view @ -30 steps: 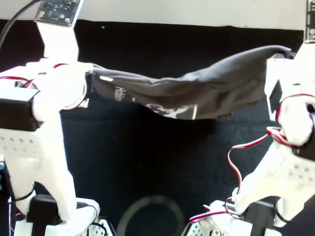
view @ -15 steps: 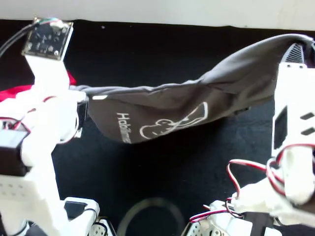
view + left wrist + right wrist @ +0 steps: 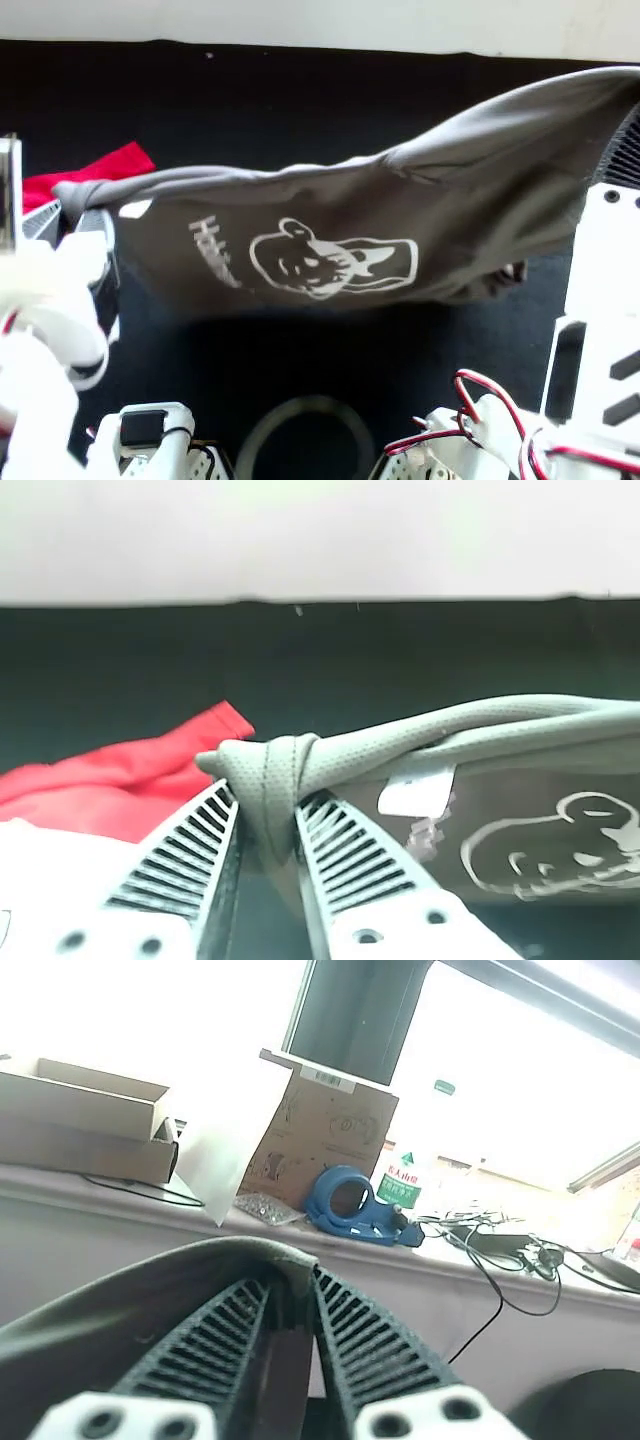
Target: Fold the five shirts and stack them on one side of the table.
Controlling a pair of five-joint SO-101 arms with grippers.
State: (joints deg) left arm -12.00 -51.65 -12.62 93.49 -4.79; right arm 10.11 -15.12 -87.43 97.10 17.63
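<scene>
The left gripper (image 3: 265, 798) is clamped on a bunched corner of the gray shirt (image 3: 400, 230). The right gripper (image 3: 290, 1285) is pinched tight on a fold at the shirt's opposite end. The shirt hangs stretched between the two grippers, lifted above the middle of the black table (image 3: 330, 100), with its white print facing upward. A red shirt (image 3: 105, 168) lies crumpled at the table's left edge, near the left gripper.
</scene>
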